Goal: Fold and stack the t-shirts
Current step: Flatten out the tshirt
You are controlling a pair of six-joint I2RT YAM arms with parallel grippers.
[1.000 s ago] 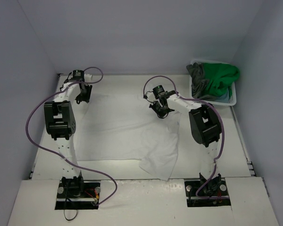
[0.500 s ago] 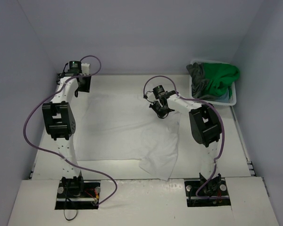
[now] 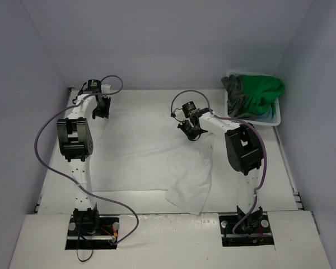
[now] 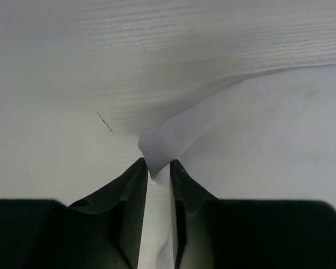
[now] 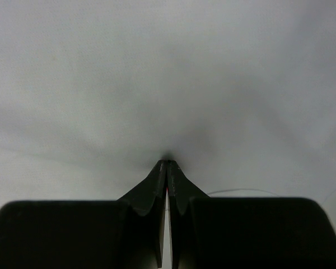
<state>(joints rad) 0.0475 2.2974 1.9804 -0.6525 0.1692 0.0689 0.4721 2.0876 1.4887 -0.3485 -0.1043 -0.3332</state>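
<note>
A white t-shirt (image 3: 151, 157) lies spread flat across the middle of the table. My left gripper (image 3: 101, 107) is at the shirt's far left corner. In the left wrist view (image 4: 155, 165) its jaws are nearly closed on a pinched corner of the white cloth (image 4: 257, 129). My right gripper (image 3: 189, 130) is at the shirt's far right part. In the right wrist view (image 5: 167, 163) its jaws are shut, with the tips pressed into the white cloth (image 5: 168, 84). A bright green shirt (image 3: 263, 89) and a dark grey shirt (image 3: 234, 92) lie heaped in the basket.
The white plastic laundry basket (image 3: 278, 119) stands at the back right corner, with a bit of light blue-grey cloth (image 3: 267, 115) under the green shirt. Grey walls close in the table on the left, back and right. The shirt's near right corner hangs crumpled near the front edge (image 3: 187, 202).
My left gripper moved toward the back wall, then came back a little toward the near side. The right arm has not moved.
</note>
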